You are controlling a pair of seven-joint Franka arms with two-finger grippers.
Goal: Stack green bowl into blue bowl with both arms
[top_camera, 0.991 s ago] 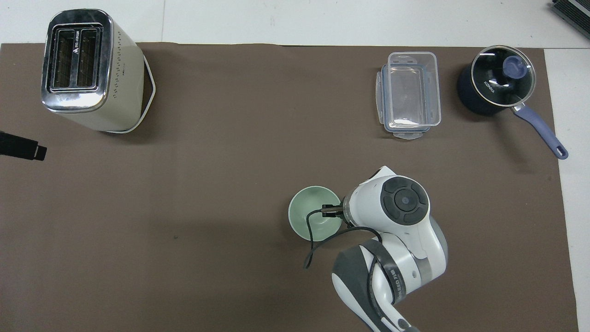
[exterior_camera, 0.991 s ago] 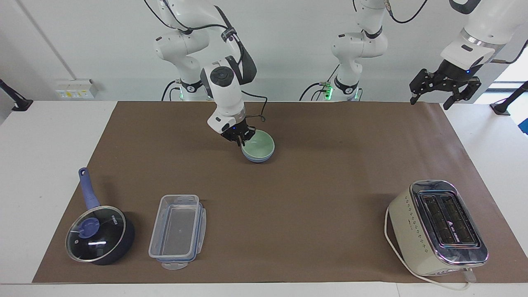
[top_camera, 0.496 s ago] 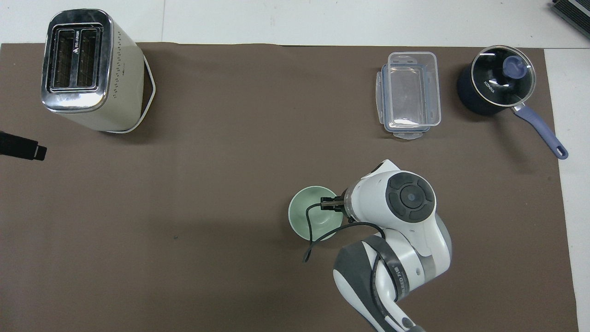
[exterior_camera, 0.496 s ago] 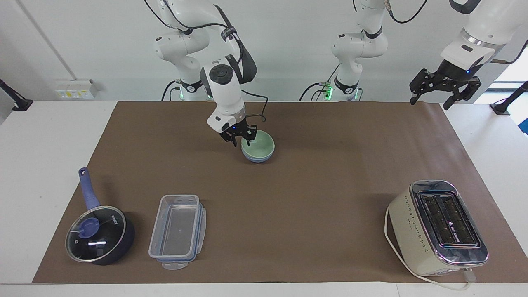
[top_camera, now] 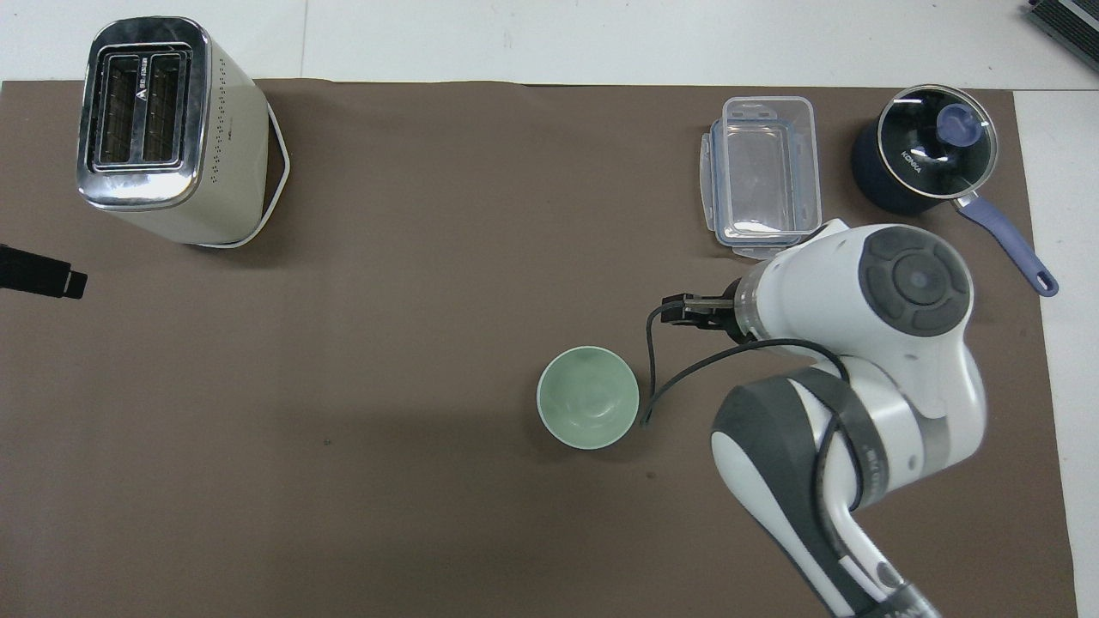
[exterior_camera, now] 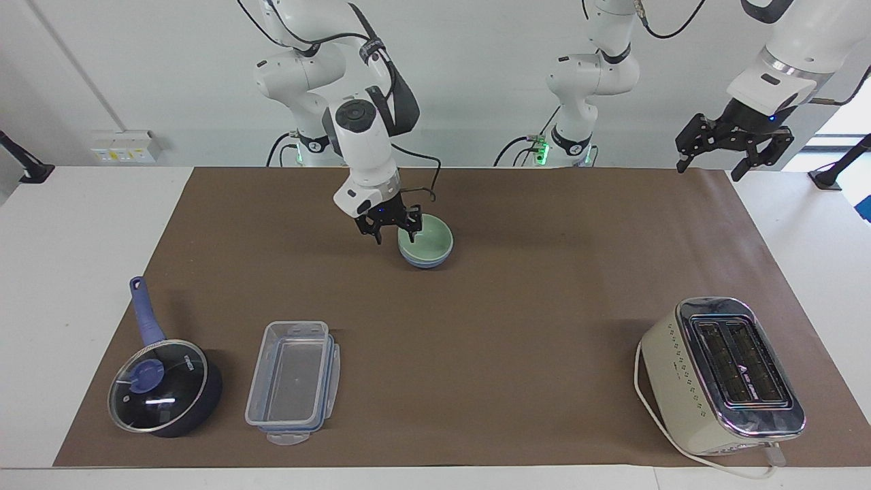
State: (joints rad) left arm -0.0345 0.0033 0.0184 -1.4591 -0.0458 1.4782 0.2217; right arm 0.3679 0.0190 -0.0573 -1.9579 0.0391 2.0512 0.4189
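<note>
I see the green bowl [exterior_camera: 427, 238] seated inside the blue bowl [exterior_camera: 425, 258], the pair standing on the brown mat [exterior_camera: 476, 306] midway between the two arms' ends and closer to the robots than the toaster [exterior_camera: 722, 376], the clear container [exterior_camera: 294, 372] and the lidded saucepan [exterior_camera: 165, 386]. A second ago the right gripper [exterior_camera: 390, 231] was pinched on the green bowl's rim. Now its fingers stand apart and it has lifted clear of the rim, hanging well above the table, off to the right arm's side of the stack; it holds nothing. In the overhead view the right arm's wrist has swung away and the whole green bowl [top_camera: 588, 408] shows. The left gripper [exterior_camera: 733, 144] waits unchanged, raised over the mat's corner at the left arm's end, fingers spread, empty. Bowls, toaster, container and saucepan have not shifted.
</note>
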